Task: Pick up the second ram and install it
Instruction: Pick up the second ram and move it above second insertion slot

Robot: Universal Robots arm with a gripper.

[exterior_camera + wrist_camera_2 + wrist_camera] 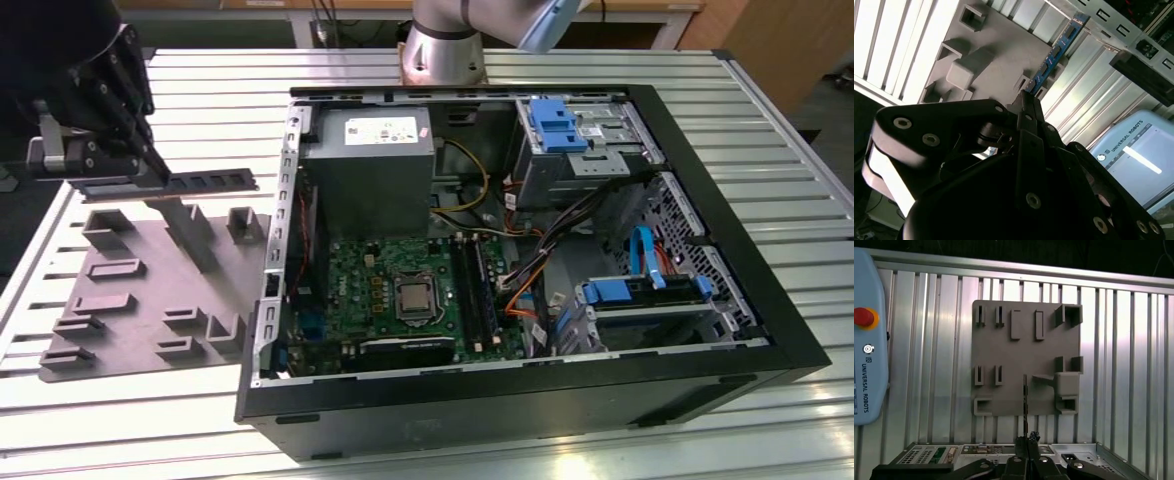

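In the exterior view my black gripper (140, 172) hangs at the far left, above the grey tray (127, 300), shut on the second ram (214, 181). The stick is held level and points toward the open computer case (534, 400). In the second wrist view the ram (1056, 50) shows as a blue board sticking out from the closed fingertips (1026, 107). The first wrist view shows the ram (1024, 405) edge-on over the tray (1024, 345), with the gripper (1027, 441) clamped around its middle. The green motherboard (387, 270) with its black slot rails (474, 290) lies inside the case.
Upright blocks (187, 235) rise from the tray below the ram. The case wall (274, 250) stands between tray and motherboard. A power supply (367, 150) and blue drive brackets (554, 125) fill the case's far end. A teach pendant (869, 340) lies on the slatted table (200, 100).
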